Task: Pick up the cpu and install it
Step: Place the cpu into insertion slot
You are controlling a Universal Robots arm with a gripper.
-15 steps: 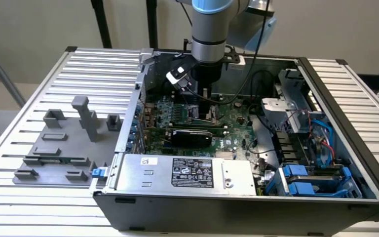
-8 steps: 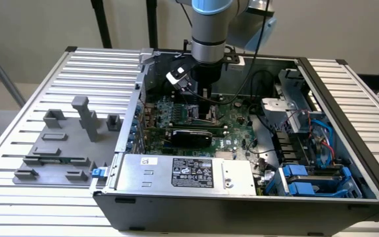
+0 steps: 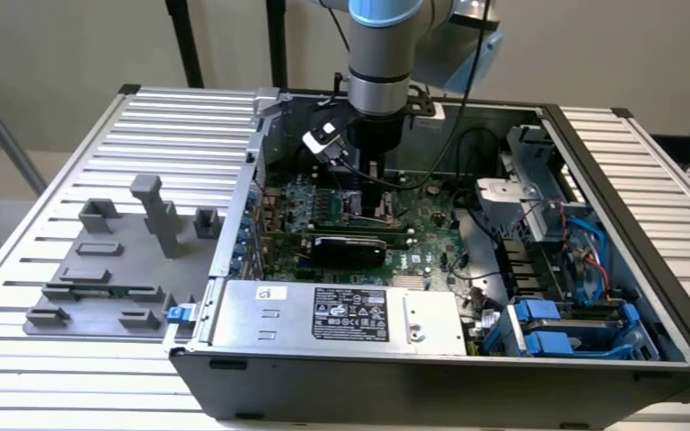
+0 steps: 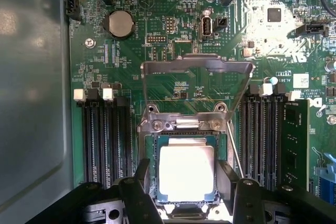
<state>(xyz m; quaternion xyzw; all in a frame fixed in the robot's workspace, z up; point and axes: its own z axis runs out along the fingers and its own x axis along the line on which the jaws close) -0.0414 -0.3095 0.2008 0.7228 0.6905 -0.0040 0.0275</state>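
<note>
Fingers of the gripper are spread wide apart and hold nothing. One finger stands on each side of the cpu, just beside it. I cannot tell if they touch it.

The cpu lies flat in its socket on the green board. Its shiny silver top faces up. The metal lid of the socket is tipped up and open, so the cpu is not covered. A thin metal rod runs along one side of the socket. Long black slots sit on both sides of it. One green memory stick stands in a slot at the wrist view's right. A round silver battery sits on the board, well apart from the cpu.

In the exterior view, the arm comes down from the upper middle of the frame. The gripper reaches into the open computer case, low over the board. A long black card lies on the board just below it in the frame. A silver box with a label fills the lower middle of the case. Blue parts sit in the lower right of the case.

The case rests on a white ribbed counter. Grey blocks stand on the counter at the exterior view's left, beside the case.
</note>
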